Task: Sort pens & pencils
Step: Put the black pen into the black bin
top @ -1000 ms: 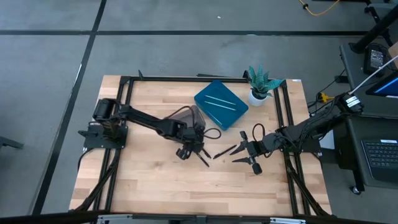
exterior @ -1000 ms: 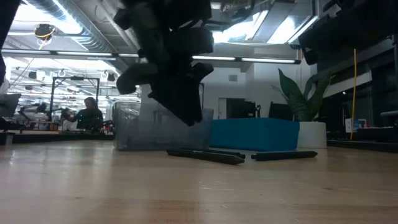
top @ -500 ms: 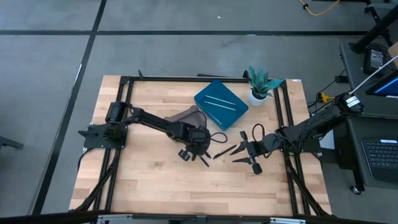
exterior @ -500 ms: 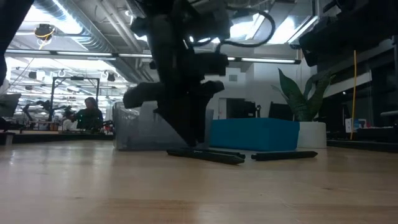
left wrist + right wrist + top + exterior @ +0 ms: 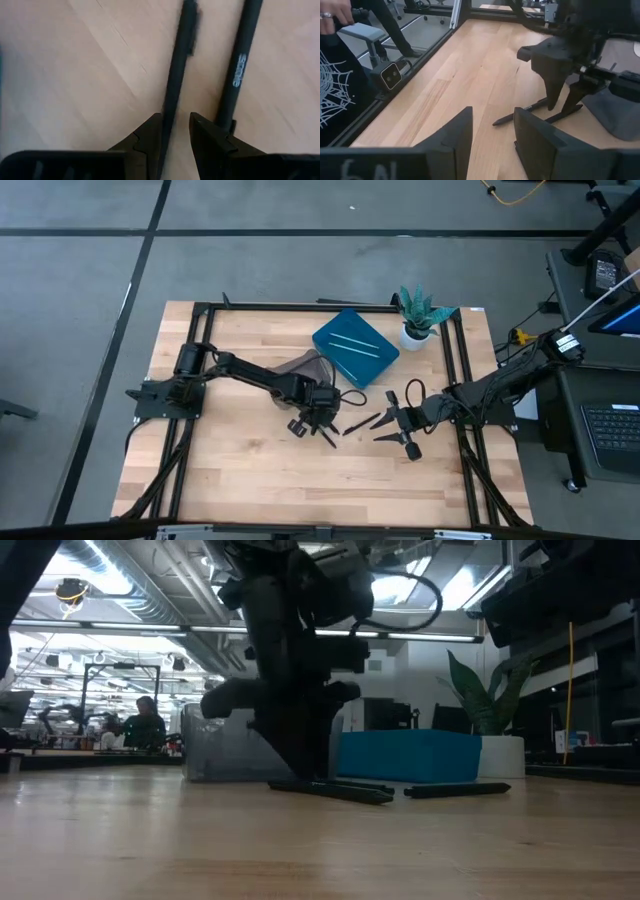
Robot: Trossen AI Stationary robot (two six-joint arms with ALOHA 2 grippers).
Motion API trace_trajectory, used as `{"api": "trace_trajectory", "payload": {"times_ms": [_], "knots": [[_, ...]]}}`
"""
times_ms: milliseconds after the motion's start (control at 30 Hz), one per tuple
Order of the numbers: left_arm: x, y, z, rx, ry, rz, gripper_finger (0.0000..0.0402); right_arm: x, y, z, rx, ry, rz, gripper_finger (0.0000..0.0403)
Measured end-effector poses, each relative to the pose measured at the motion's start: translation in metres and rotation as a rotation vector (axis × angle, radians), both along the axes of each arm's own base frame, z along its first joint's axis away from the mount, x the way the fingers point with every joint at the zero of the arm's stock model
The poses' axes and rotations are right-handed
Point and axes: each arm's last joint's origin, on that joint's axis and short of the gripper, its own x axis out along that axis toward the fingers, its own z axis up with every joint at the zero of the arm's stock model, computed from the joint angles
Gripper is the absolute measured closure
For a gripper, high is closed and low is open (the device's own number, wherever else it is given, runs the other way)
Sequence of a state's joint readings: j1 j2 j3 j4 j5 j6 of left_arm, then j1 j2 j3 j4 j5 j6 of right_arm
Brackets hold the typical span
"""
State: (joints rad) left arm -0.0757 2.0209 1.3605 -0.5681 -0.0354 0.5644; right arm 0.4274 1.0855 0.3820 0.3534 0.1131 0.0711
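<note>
Left gripper (image 5: 318,427) down at table level near centre of the high view, fingers straddling a black stick (image 5: 176,80) but not yet clenched: a gap shows only on the right side of it in the left wrist view. Second black stick (image 5: 239,70) just beside it, printed lettering along the barrel, outside the fingers. In the low view, same gripper (image 5: 300,755) reaching down to the black sticks (image 5: 335,789) lying on the wooden table (image 5: 150,840), centre of frame.

Right gripper (image 5: 397,427) centre-right of the high view, held up above the table, fingers spread wide, grasping nothing. Another black stick (image 5: 362,423) lying between the two grippers in the high view; visible in the right wrist view too (image 5: 520,112).

Two light blue sticks (image 5: 352,345) lying side by side in the blue tray (image 5: 335,358), upper centre of the high view. Grey translucent bin (image 5: 304,365) just left of the tray, potted plant (image 5: 418,315) to its right.

Person (image 5: 143,726) seated far back at left of the low view.
</note>
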Motion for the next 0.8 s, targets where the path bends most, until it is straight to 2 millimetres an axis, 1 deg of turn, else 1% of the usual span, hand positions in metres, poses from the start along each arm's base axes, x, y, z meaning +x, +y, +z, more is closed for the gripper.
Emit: {"api": "trace_trajectory", "payload": {"times_ms": [67, 267, 533, 633, 733, 800], "knots": [[-0.002, 0.002, -0.003, 0.005, 0.031, -0.007, 0.0305, 0.0, 0.0, 0.0, 0.0, 0.0, 0.0, 0.0258], [-0.001, 0.002, -0.01, 0.005, 0.052, -0.01, 0.0305, 0.0, 0.0, 0.0, -0.002, 0.003, 0.0, 0.0258], [-0.001, 0.002, -0.012, 0.003, 0.063, -0.005, 0.0307, 0.0, 0.0, -0.001, -0.003, 0.006, 0.0, 0.0258], [-0.002, 0.002, -0.013, -0.005, 0.071, 0.014, 0.0327, 0.0, 0.0, -0.001, -0.003, 0.006, 0.0, 0.0258], [-0.003, 0.002, -0.013, -0.006, 0.076, 0.014, 0.0369, 0.0, 0.0, -0.001, -0.003, 0.006, 0.0, 0.0258], [-0.003, 0.002, -0.013, -0.004, 0.077, 0.015, 0.0386, 0.0, 0.0, -0.001, 0.0, 0.007, -0.001, 0.0258]]}}
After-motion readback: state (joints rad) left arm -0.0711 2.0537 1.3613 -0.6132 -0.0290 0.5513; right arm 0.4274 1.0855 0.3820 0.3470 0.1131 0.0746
